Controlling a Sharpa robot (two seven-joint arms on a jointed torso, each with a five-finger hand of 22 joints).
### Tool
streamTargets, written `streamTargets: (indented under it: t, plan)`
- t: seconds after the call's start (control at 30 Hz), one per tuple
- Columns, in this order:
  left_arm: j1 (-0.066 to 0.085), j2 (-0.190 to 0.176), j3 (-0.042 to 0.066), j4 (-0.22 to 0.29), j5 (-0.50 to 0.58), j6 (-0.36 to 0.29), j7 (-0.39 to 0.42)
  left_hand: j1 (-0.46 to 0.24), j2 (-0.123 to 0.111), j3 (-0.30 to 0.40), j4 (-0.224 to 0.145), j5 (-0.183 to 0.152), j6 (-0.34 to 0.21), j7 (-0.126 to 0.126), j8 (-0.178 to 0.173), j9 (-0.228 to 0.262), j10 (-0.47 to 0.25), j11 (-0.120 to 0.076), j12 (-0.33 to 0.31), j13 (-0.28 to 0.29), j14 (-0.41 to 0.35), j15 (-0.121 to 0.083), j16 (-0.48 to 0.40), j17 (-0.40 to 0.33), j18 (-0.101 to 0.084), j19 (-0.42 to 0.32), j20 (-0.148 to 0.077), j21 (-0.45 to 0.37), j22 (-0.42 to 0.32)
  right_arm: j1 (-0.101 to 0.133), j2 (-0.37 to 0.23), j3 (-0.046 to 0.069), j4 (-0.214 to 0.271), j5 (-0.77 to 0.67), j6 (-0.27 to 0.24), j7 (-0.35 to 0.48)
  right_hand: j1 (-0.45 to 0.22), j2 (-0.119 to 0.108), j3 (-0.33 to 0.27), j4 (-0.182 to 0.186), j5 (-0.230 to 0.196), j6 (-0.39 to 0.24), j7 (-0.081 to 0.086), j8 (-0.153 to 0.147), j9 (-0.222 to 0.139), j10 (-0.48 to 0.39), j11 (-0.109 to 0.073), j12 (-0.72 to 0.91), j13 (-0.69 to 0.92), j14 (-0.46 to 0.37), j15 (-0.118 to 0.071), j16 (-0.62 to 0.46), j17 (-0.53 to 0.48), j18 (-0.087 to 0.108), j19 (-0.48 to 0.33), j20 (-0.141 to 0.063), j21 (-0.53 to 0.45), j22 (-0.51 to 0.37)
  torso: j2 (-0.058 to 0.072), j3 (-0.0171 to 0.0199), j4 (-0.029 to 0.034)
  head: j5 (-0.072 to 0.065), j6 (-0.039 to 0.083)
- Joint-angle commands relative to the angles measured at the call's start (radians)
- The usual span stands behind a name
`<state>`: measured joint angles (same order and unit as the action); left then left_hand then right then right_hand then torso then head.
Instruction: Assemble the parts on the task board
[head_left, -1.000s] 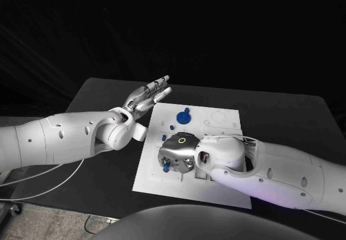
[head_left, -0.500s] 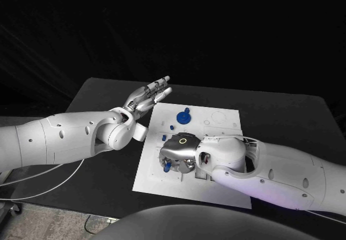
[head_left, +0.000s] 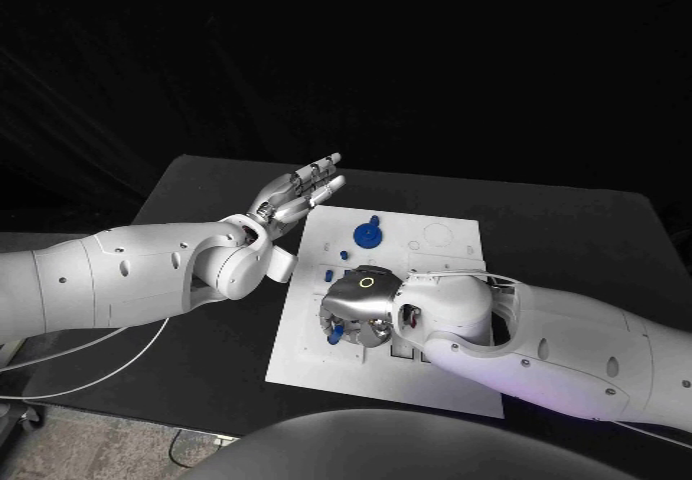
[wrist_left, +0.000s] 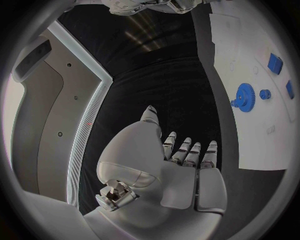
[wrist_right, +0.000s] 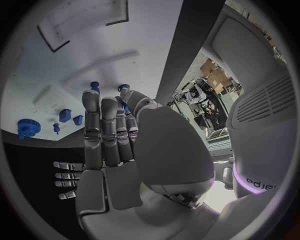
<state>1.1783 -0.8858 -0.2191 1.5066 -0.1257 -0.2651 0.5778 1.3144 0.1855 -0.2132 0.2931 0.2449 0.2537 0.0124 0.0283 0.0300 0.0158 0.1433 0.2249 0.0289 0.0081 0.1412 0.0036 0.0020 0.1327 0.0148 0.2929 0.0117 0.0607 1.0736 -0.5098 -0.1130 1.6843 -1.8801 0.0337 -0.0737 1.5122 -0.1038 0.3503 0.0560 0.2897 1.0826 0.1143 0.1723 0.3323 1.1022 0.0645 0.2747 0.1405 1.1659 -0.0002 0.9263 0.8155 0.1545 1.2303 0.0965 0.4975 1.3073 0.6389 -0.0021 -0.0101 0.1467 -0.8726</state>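
Two robot hands are out over the black table (head_left: 577, 230). The right robot hand (head_left: 361, 303) is low over the white task board (head_left: 447, 380), close to its near left part. Its fingers (wrist_right: 103, 125) reach down to two small blue parts (wrist_right: 94, 86) by the fingertips. One blue part (head_left: 333, 333) peeks out from under it. I cannot tell if the fingers are pinching a part or only touching it.

The left robot hand (head_left: 297, 190) is held up flat beside the far left corner of the board, fingers apart, holding nothing.

A blue gear (head_left: 368, 235) sits farther back on the board, with little blue blocks (wrist_left: 275, 63) near it.

What could go wrong? The small part could slip or tip if the fingers press it from one side. The right robot hand hides the part from above, so it may miss the hole. A hard push could slide the board, since the left robot hand is not holding it down.
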Motion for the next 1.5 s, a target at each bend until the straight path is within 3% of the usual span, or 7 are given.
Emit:
streamTargets:
  t: [0.03, 0.2, 0.33, 0.8, 1.17, 1.3, 1.5]
  plan:
    - [0.0, 0.003, 0.001, 0.001, 0.002, 0.021, 0.002, 0.001, 0.008, -0.007, -0.001, 0.002, -0.001, 0.008, 0.003, 0.001, 0.0, 0.005, 0.006, 0.002, 0.0, 0.006, 0.003, 0.002, 0.016, 0.007, 0.003, 0.003, 0.002, -0.001, 0.0, -0.001, 0.0, -0.011, 0.031, -0.003, -0.005, 0.006, 0.001, -0.002, -0.002, -0.002, 0.005, -0.005, 0.001, -0.003, 0.007, -0.007, -0.001, -0.005, 0.002, -0.004, 0.001, 0.009, -0.006, -0.001, -0.002, 0.048, 0.0, -0.0004, -0.0008, -0.001, 0.0]
    - [0.0, 0.005, 0.001, -0.002, 0.002, 0.024, 0.0, 0.002, 0.01, -0.008, -0.001, 0.003, 0.0, 0.009, 0.003, 0.002, 0.0, 0.006, 0.006, 0.001, 0.0, 0.008, 0.003, 0.002, 0.016, 0.008, 0.003, 0.004, 0.003, -0.001, 0.005, -0.001, -0.001, -0.003, 0.025, 0.0, -0.028, -0.002, 0.003, 0.007, -0.048, -0.081, 0.015, -0.059, -0.021, -0.036, 0.021, -0.038, -0.009, -0.005, 0.012, -0.003, 0.001, 0.007, -0.012, 0.007, -0.002, 0.045, 0.0, 0.0004, -0.0006, -0.005, 0.0]
    - [-0.001, 0.007, 0.001, -0.003, 0.002, 0.025, -0.001, 0.004, 0.012, -0.009, -0.002, 0.005, 0.001, 0.012, 0.003, 0.002, 0.0, 0.007, 0.006, 0.002, 0.0, 0.01, 0.003, 0.002, 0.016, 0.009, 0.003, 0.004, 0.003, -0.001, 0.008, -0.001, -0.003, 0.003, 0.024, 0.002, -0.047, -0.021, 0.003, 0.016, -0.077, -0.168, -0.025, -0.109, -0.047, -0.099, 0.039, -0.074, -0.018, -0.016, 0.018, -0.018, -0.014, 0.01, -0.023, 0.015, -0.024, 0.039, -0.001, -0.0001, -0.0004, -0.007, 0.0]
    - [-0.002, 0.005, 0.001, -0.003, 0.003, 0.028, -0.005, 0.014, 0.015, -0.011, -0.003, 0.016, 0.0, 0.017, 0.003, 0.002, -0.001, 0.009, 0.007, 0.001, 0.001, 0.012, 0.004, 0.002, 0.015, 0.012, 0.003, 0.006, 0.007, 0.003, -0.041, 0.001, 0.012, 0.035, -0.077, 0.015, -0.077, -0.034, -0.067, 0.032, -0.141, -0.292, -0.046, -0.103, -0.093, -0.257, 0.051, -0.09, 0.001, -0.033, 0.019, -0.046, -0.039, 0.018, -0.033, 0.025, -0.08, 0.025, 0.001, 0.0003, 0.0007, -0.006, 0.0]
    - [-0.002, -0.002, 0.001, 0.001, 0.009, 0.026, -0.006, 0.017, 0.015, -0.012, -0.003, 0.019, 0.002, 0.019, 0.003, 0.002, -0.001, 0.009, 0.008, 0.001, 0.001, 0.012, 0.004, 0.002, 0.015, 0.013, 0.003, 0.006, 0.01, 0.134, -0.273, 0.009, 0.12, 0.468, -0.214, 0.012, -0.021, -0.005, -0.065, 0.013, -0.078, -0.185, 0.04, -0.05, -0.081, -0.115, 0.034, 0.088, 0.09, -0.002, 0.022, 0.001, 0.007, 0.012, -0.002, 0.027, -0.052, 0.04, 0.0, -0.0013, -0.0029, -0.021, 0.0]
    - [-0.002, -0.002, 0.001, 0.001, 0.014, 0.024, -0.006, 0.018, 0.015, -0.013, -0.002, 0.019, 0.003, 0.019, 0.003, 0.002, -0.001, 0.009, 0.009, 0.002, 0.001, 0.013, 0.004, 0.003, 0.015, 0.014, 0.003, 0.007, 0.012, 0.164, -0.362, 0.006, 0.138, 0.576, -0.165, -0.037, -0.018, 0.003, -0.099, -0.014, -0.075, -0.103, 0.008, 0.027, -0.038, -0.133, 0.01, 0.443, 0.359, -0.014, -0.003, -0.002, 0.004, 0.02, -0.015, 0.005, -0.064, 0.038, -0.002, -0.0019, -0.0024, -0.037, 0.0]
    - [-0.002, -0.004, 0.001, 0.002, 0.017, 0.026, -0.006, 0.018, 0.016, -0.013, -0.002, 0.019, 0.004, 0.02, 0.004, 0.002, -0.001, 0.009, 0.009, 0.002, 0.001, 0.013, 0.004, 0.003, 0.015, 0.015, 0.003, 0.007, 0.012, 0.17, -0.467, -0.007, 0.133, 0.529, -0.128, -0.13, -0.161, 0.01, -0.162, 0.073, -0.077, -0.059, -0.037, 0.092, 0.014, 0.314, -0.065, 1.175, 1.212, 0.345, -0.055, 0.519, 0.581, -0.085, 0.25, -0.036, 0.657, 0.175, -0.002, 0.001, -0.0044, -0.048, 0.0]
